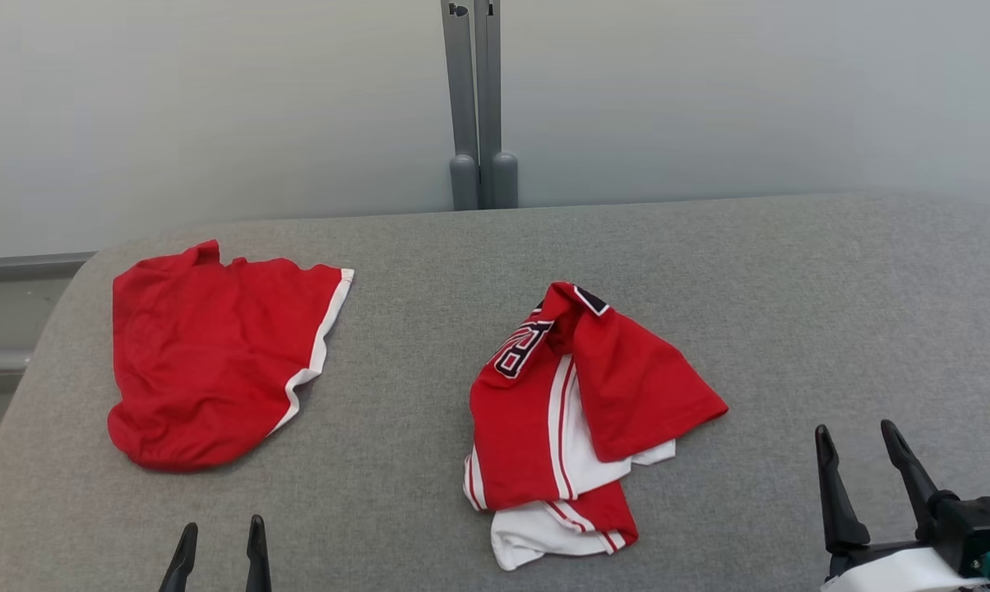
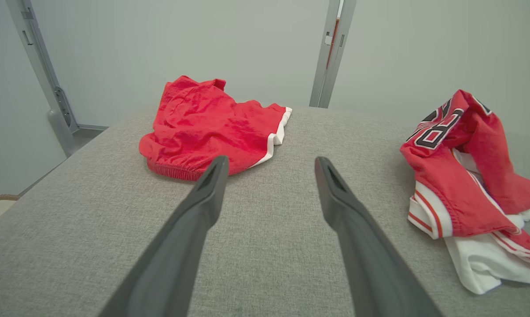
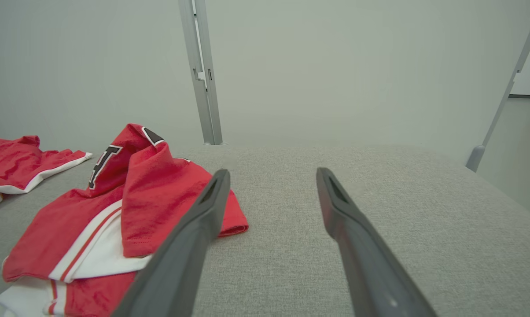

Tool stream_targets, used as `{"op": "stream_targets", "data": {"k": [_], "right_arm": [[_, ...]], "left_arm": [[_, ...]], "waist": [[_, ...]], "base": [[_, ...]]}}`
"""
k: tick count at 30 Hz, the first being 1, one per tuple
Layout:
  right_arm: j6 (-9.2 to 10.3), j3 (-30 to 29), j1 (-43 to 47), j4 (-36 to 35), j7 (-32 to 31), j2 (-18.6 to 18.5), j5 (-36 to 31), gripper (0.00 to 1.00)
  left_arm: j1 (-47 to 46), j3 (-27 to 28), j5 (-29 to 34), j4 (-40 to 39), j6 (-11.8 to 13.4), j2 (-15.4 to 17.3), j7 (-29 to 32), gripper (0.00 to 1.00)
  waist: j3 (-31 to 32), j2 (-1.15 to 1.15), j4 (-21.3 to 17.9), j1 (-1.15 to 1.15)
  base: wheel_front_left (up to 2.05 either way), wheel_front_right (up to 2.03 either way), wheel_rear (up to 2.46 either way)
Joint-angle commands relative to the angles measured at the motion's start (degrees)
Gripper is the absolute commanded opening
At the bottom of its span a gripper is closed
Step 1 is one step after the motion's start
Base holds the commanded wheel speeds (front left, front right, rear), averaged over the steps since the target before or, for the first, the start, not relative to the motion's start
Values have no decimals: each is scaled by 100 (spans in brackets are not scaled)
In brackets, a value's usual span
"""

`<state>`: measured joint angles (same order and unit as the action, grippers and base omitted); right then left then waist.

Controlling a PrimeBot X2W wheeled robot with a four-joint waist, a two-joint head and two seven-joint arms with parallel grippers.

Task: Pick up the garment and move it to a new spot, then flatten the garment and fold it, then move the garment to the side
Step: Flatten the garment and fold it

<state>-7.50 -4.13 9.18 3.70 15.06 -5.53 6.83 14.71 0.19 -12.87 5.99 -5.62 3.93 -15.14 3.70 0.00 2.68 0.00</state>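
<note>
Left tool (image 1: 222, 528) and right tool (image 1: 854, 430) stand spread, empty; the jersey (image 1: 544, 411) looks light, limp, so I'd pinch its raised red fold.

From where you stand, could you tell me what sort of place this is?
Likely a test bay for folding clothes: grey padded table, partition panels, metal post, red shorts, crumpled jersey.

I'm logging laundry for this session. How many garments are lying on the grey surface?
2. Red shorts with white trim lie at the left of the table; a crumpled red-and-white jersey sits near its centre. That bundle's folds could hide another piece.
</note>
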Motion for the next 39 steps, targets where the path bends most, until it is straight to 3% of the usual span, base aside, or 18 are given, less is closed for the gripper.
{"op": "stream_targets", "data": {"k": [1,18,23,29,35,39], "right_arm": [[2,32,82,29,18,13,-25,100],[2,82,-59,76,18,13,-25,100],[2,113,-110,59,18,-1,-7,100],[2,232,-238,8,18,-19,5,100],[2,289,-331,41,18,-49,57,100],[2,256,-382,52,18,-47,81,100]], "left_arm": [[6,46,83,12,-46,-41,-1,100],[-174,123,98,56,-186,-105,-1,100],[-290,-76,65,-13,-187,-105,-1,100],[-697,-1198,30,92,-189,-106,-1,100],[-1479,-2710,16,1225,-188,-86,-1,100],[-1979,-2996,-40,2066,-179,-86,-2,100]], "waist": [[-2,0,-7,0],[-71,0,-64,0],[-121,0,-138,0],[-302,0,-350,0],[-497,0,-630,0],[-610,0,-809,0]], "base": [[0,0,0],[0,0,0],[0,0,0],[0,0,0],[0,0,0],[0,0,0]]}}
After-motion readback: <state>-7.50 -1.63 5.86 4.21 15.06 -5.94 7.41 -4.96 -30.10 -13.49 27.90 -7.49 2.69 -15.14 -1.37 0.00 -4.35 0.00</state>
